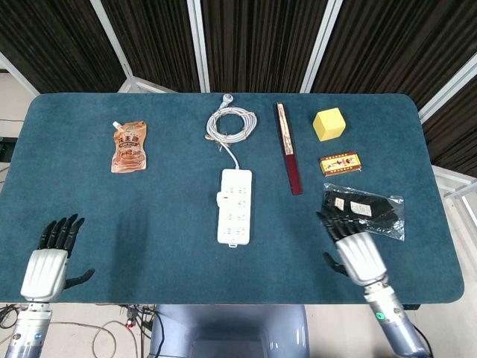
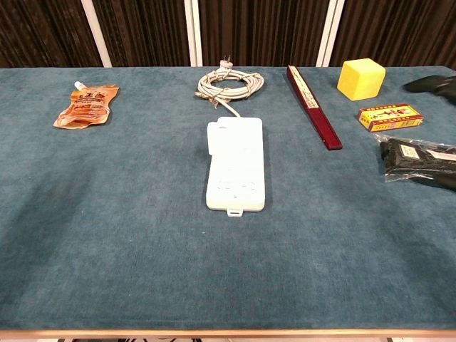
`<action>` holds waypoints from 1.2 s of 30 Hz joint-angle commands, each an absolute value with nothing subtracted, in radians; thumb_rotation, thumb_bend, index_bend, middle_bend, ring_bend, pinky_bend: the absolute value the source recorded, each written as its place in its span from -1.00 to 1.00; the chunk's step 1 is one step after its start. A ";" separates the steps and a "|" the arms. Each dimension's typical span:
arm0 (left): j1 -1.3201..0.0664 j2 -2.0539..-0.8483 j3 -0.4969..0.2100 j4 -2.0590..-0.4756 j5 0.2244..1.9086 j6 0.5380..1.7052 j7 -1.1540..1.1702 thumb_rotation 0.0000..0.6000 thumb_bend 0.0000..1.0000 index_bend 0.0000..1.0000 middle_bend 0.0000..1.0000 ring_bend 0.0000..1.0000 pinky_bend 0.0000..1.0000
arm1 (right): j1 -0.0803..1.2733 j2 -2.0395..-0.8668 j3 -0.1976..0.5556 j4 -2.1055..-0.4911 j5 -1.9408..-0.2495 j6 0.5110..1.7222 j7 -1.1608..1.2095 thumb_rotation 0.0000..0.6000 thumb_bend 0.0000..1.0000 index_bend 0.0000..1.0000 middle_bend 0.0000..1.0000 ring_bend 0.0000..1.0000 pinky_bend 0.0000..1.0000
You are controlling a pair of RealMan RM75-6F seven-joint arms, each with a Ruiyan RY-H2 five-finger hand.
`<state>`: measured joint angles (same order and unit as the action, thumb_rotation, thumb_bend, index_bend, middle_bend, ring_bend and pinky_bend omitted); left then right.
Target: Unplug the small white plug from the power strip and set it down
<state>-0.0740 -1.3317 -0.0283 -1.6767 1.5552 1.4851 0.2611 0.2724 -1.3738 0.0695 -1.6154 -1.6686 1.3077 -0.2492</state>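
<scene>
Each hand, the left hand [image 1: 49, 265] and the right hand [image 1: 352, 246], has a silver-grey metal palm shell with black segmented fingers [image 1: 59, 233] on a grey cylindrical wrist.

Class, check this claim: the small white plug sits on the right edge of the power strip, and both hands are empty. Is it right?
One error: the small white plug sits on the power strip's left edge, as the head view shows. Left hand and right hand are indeed empty.

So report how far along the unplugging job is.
Nothing is done: the small white plug sits in the power strip's left edge. Both hands are empty, fingers apart; the right hand is nearer the strip, the left hand at the near table edge. Reaching, gripping, pulling and setting down remain.
</scene>
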 commanded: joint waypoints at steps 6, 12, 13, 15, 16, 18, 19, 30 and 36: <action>-0.202 -1.313 -0.131 -1.824 1.489 1.347 0.357 1.00 -1.00 -0.97 -1.00 -1.00 -0.89 | 0.358 -1.519 0.082 -1.680 -1.615 1.164 -0.438 1.00 -0.22 -0.94 -0.81 -0.94 -0.91; -0.306 -1.329 -0.225 -1.895 1.358 1.236 0.437 1.00 -1.00 -0.96 -1.00 -1.00 -0.88 | 0.395 -1.601 0.091 -1.676 -1.571 1.108 -0.503 1.00 -0.22 -0.92 -0.79 -0.93 -0.89; -0.326 -1.335 -0.241 -1.901 1.338 1.220 0.454 1.00 -1.00 -0.95 -1.00 -1.00 -0.88 | 0.400 -1.614 0.091 -1.673 -1.563 1.099 -0.511 1.00 -0.21 -0.91 -0.78 -0.93 -0.89; -0.360 -1.347 -0.267 -1.907 1.297 1.194 0.486 1.00 -1.00 -0.93 -1.00 -1.00 -0.88 | 0.410 -1.637 0.090 -1.664 -1.550 1.084 -0.527 1.00 -0.21 -0.89 -0.77 -0.92 -0.89; -0.379 -1.353 -0.279 -1.907 1.278 1.180 0.505 1.00 -1.00 -0.92 -1.00 -1.00 -0.87 | 0.414 -1.648 0.090 -1.659 -1.544 1.079 -0.534 1.00 -0.21 -0.89 -0.77 -0.92 -0.89; -0.415 -1.367 -0.299 -1.907 1.242 1.157 0.539 1.00 -1.00 -0.90 -0.99 -1.00 -0.87 | 0.421 -1.670 0.087 -1.646 -1.533 1.068 -0.543 1.00 -0.20 -0.87 -0.76 -0.91 -0.89; -0.431 -1.375 -0.308 -1.905 1.223 1.147 0.556 1.00 -1.00 -0.89 -0.99 -1.00 -0.87 | 0.424 -1.682 0.086 -1.637 -1.525 1.061 -0.546 1.00 -0.19 -0.87 -0.75 -0.91 -0.89; -0.604 -1.464 -0.373 -1.850 1.020 1.073 0.718 1.00 -1.00 -0.86 -0.94 -1.00 -0.87 | 0.456 -1.777 0.083 -1.539 -1.466 1.016 -0.541 1.00 -0.19 -0.83 -0.74 -0.91 -0.89; -0.678 -1.518 -0.384 -1.809 0.933 1.076 0.780 1.00 -1.00 -0.83 -0.92 -1.00 -0.87 | 0.476 -1.808 0.094 -1.498 -1.449 1.004 -0.526 1.00 -0.19 -0.83 -0.74 -0.91 -0.89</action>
<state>-0.6597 -1.5016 -0.3778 -1.8231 0.9525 1.0762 0.7656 0.4726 -1.8040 0.0913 -1.5025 -1.4517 1.0058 -0.5297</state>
